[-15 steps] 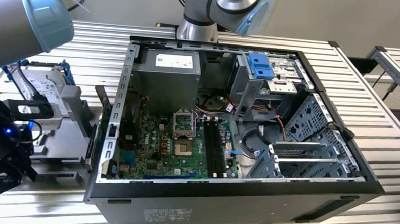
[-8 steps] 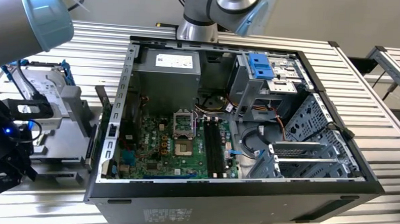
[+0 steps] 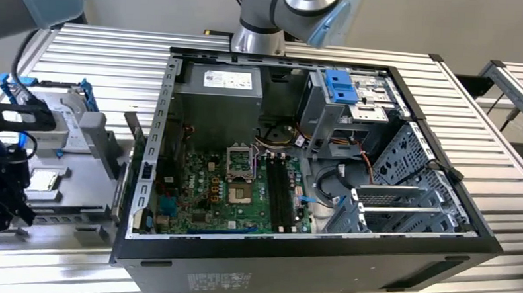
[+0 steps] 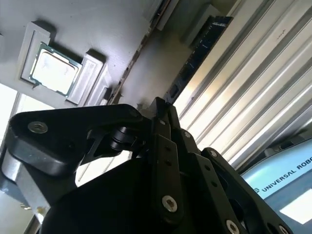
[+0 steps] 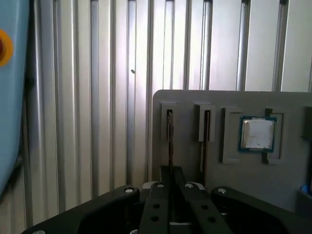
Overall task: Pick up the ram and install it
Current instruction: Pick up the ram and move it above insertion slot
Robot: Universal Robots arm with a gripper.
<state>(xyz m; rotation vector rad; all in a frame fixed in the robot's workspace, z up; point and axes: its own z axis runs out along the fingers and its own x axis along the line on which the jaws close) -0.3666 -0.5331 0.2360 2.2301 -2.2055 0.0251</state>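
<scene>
Your jaws are pulled close together with almost no gap, right at the near end of the ram [image 5: 169, 136]. I cannot tell if they pinch it or only touch it. The ram stands on its thin edge in a slot of the grey holder [image 5: 282, 180]. A square silver chip [image 5: 257, 134] lies in its own pocket nearby. The holder sits on the ribbed metal desk [image 5: 97, 97], beside the open computer case [image 3: 283, 257].

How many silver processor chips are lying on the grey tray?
1. The processor chip sits in a square recess of the grey tray, beside two narrow slots. Others may be hidden.
</scene>
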